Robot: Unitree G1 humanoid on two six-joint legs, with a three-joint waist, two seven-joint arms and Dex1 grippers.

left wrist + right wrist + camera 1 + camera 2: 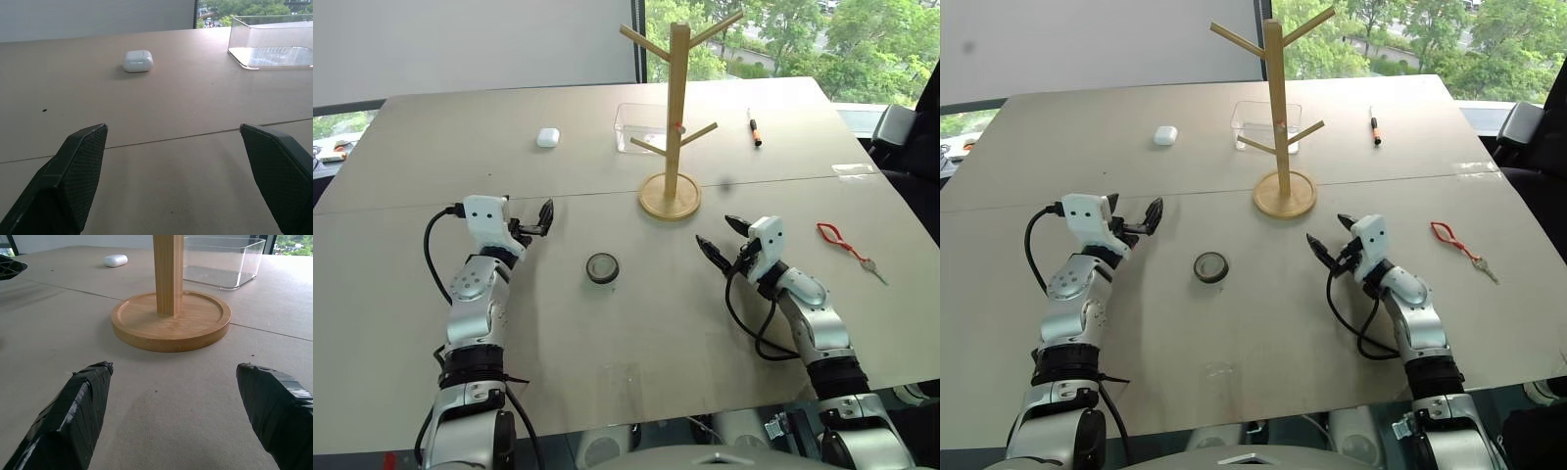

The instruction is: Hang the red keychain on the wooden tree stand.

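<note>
The red keychain point(843, 245), a thin red loop with a small silver key, lies flat on the table at the right. The wooden tree stand point(674, 117) rises upright from its round base point(171, 320) at the table's middle, pegs angled upward. My right gripper point(722, 235) hovers open between the stand and the keychain, level and aimed at the base, nothing between its fingers. It sits to the left of the keychain, apart from it. My left gripper point(530, 217) is open over the left side of the table, holding nothing.
A clear plastic box point(641, 127) stands behind the stand. A white earbud case point(547, 137) lies at the back left, an orange-and-black pen point(755, 127) at the back right. A dark tape roll point(602, 267) sits between my arms. A black chair point(899, 137) stands past the right edge.
</note>
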